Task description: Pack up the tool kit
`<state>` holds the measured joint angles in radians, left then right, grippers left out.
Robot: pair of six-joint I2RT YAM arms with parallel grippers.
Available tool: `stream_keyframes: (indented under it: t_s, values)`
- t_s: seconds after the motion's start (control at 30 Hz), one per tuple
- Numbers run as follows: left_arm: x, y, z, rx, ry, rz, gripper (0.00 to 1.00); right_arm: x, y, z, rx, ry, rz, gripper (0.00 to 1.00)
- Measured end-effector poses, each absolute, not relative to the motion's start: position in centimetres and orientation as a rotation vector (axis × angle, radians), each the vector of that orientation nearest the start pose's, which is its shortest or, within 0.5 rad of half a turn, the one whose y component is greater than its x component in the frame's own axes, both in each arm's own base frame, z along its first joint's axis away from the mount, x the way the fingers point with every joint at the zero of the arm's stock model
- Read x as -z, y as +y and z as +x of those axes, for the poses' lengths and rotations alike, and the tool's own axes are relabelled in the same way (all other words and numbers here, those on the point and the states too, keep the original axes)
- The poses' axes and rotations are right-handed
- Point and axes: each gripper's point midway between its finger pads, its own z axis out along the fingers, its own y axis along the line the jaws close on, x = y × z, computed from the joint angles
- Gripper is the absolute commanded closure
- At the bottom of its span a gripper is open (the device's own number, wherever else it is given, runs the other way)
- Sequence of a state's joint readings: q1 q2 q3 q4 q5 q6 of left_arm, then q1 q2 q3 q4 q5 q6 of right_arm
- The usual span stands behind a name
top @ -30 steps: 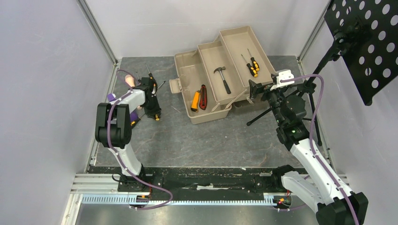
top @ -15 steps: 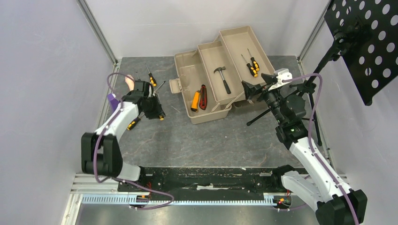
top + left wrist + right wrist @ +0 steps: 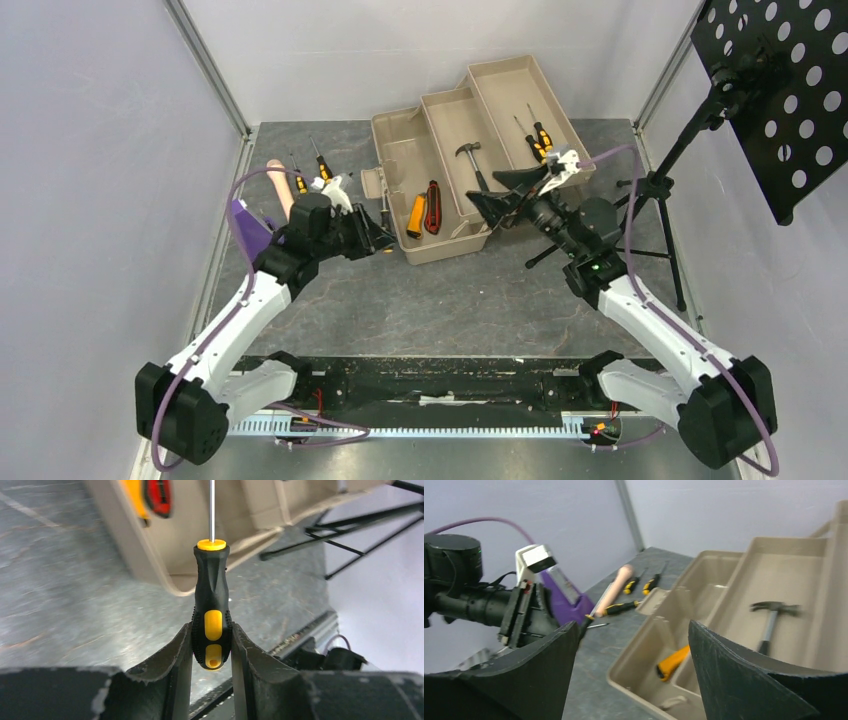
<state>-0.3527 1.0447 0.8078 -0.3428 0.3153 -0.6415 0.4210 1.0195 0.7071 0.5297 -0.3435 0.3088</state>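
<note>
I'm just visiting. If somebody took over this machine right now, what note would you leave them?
Left claw: shut on a yellow-and-black screwdriver, close to the toolbox.
Right claw: open, empty, over the toolbox.
Done: hammer, utility knife, orange tool and two screwdrivers lie in the opened-out toolbox.
Left: put in the held screwdriver, fetch the loose screwdrivers from the table, close the toolbox.

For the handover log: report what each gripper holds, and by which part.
Left gripper clamps the screwdriver by the butt end of its handle, shaft pointing out. Right gripper is open, holding nothing.
</note>
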Motion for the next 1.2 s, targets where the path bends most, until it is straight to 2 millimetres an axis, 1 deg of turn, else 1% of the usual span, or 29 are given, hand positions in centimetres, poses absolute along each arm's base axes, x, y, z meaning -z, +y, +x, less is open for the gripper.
stream_keyframes:
  t_s: [0.17, 0.3, 0.43, 0.53, 0.6, 0.7, 0.77, 0.87, 0.97, 1.0, 1.07, 1.1, 1.2]
  values:
    - [-21.6, -22.8, 25.5, 1.067, 2.149, -0.01, 0.98, -32.1, 26.1, 29.4, -1.024, 1.4, -0.405, 0.24]
    - [-23.6, -25.6, 24.4, 1.182, 2.071, 0.06, 0.98, -31.2, 28.2, 29.2, -1.147, 1.439, -0.37, 0.27]
    - [-25.0, -27.1, 23.7, 1.246, 2.012, 0.103, 0.98, -30.4, 29.5, 29.2, -1.223, 1.474, -0.339, 0.3]
    - [-25.9, -27.9, 23.4, 1.282, 1.975, 0.12, 0.98, -30.2, 30.3, 29.0, -1.264, 1.494, -0.327, 0.32]
    - [-26.3, -28.2, 23.2, 1.299, 1.958, 0.13, 0.98, -30.2, 30.8, 28.9, -1.288, 1.498, -0.321, 0.36]
    - [-26.9, -28.6, 23.0, 1.318, 1.934, 0.142, 0.98, -30.2, 31.6, 28.7, -1.322, 1.502, -0.318, 0.47]
    - [-27.1, -28.8, 22.9, 1.325, 1.924, 0.149, 0.98, -30.1, 32.0, 28.7, -1.344, 1.506, -0.316, 0.58]
    - [-27.2, -29.0, 22.9, 1.331, 1.916, 0.155, 0.98, -29.8, 32.5, 28.6, -1.376, 1.522, -0.314, 0.76]
    - [-27.0, -29.1, 23.0, 1.329, 1.924, 0.155, 0.97, -30.2, 32.8, 28.4, -1.411, 1.518, -0.312, 0.97]
    - [-27.0, -29.2, 23.0, 1.33, 1.923, 0.157, 0.94, -30.3, 32.9, 28.3, -1.413, 1.515, -0.318, 1.0]
    - [-27.0, -29.2, 23.0, 1.329, 1.92, 0.157, 0.87, -30.5, 33.0, 28.3, -1.411, 1.517, -0.326, 1.0]
    - [-27.0, -29.1, 23.0, 1.322, 1.919, 0.155, 0.82, -30.4, 33.0, 28.3, -1.406, 1.522, -0.332, 1.0]
    - [-26.7, -28.7, 23.4, 1.274, 1.925, 0.147, 0.55, -30.2, 33.1, 28.7, -1.367, 1.547, -0.359, 1.0]
